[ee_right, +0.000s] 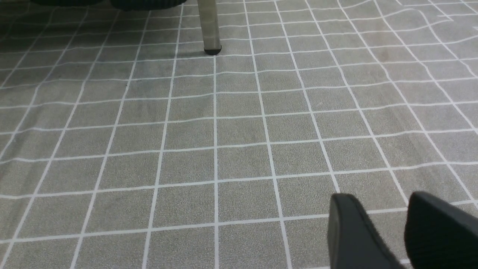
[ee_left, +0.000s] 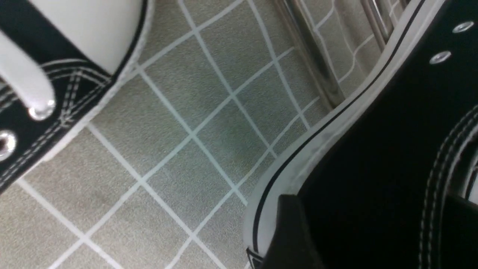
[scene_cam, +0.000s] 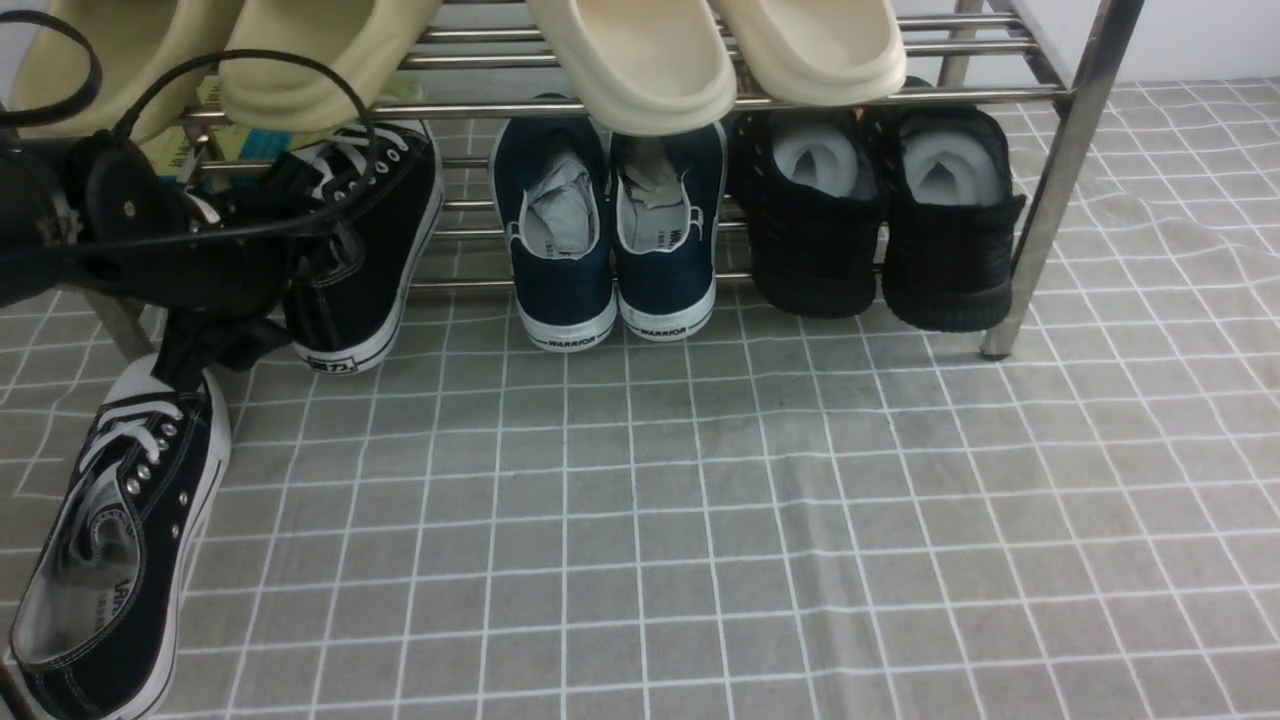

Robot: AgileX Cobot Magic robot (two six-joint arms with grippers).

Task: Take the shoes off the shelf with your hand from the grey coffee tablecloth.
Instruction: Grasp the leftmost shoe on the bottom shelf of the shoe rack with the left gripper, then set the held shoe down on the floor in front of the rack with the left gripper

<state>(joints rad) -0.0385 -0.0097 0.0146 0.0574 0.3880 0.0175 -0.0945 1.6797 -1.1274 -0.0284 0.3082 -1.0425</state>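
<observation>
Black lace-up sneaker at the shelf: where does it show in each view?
Front: the sneaker leans at the shelf's left end, heel toward the camera.
Left wrist: close up, black canvas and white sole beside a shelf bar.
Right wrist: not in it.
Shared landmark: the gridded tablecloth.

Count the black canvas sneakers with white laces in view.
2. One sneaker lies on the grey gridded tablecloth, front left; the other sneaker sits on the lower tier of the steel shelf, left end.
</observation>
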